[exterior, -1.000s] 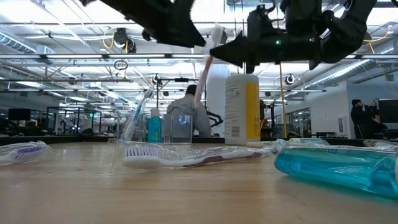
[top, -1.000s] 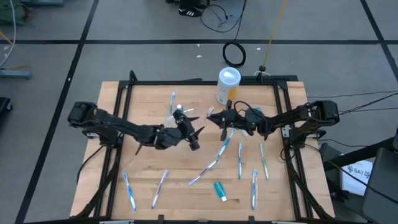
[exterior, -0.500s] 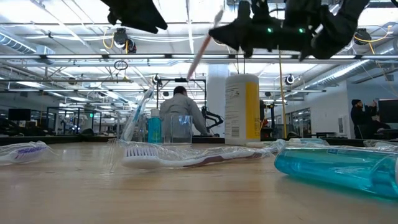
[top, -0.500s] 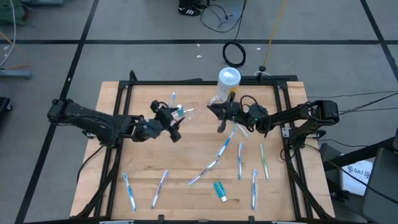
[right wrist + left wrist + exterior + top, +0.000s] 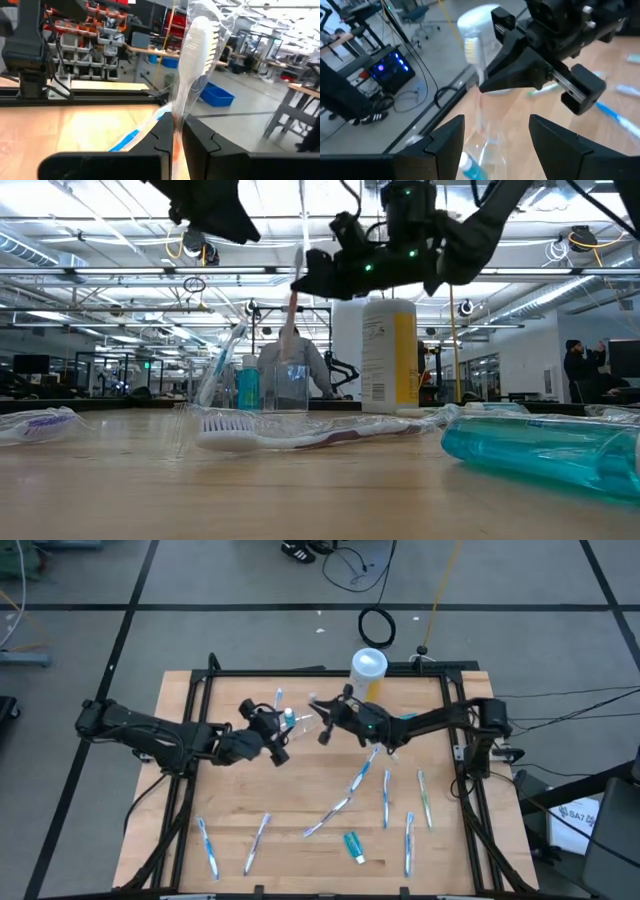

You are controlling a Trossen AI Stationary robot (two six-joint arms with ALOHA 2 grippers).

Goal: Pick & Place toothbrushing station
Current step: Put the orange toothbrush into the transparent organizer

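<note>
Swinging in over clear cup (image 5: 288,386), right gripper (image 5: 322,730) now clamped on wrapped toothbrush (image 5: 295,290) hanging upright above it, drop-in looks next; left gripper (image 5: 275,748) backed off beside cup, jaws spread, empty.

A large open robotics lab or workshop: a wooden table (image 5: 230,790) on a dark metal frame stands on grey taped concrete floor (image 5: 200,630), with cables (image 5: 377,627) trailing beyond; behind it, ceiling strip lights (image 5: 90,275), workbenches, racks of parts bins (image 5: 95,55) and people (image 5: 580,370) at far desks
</note>
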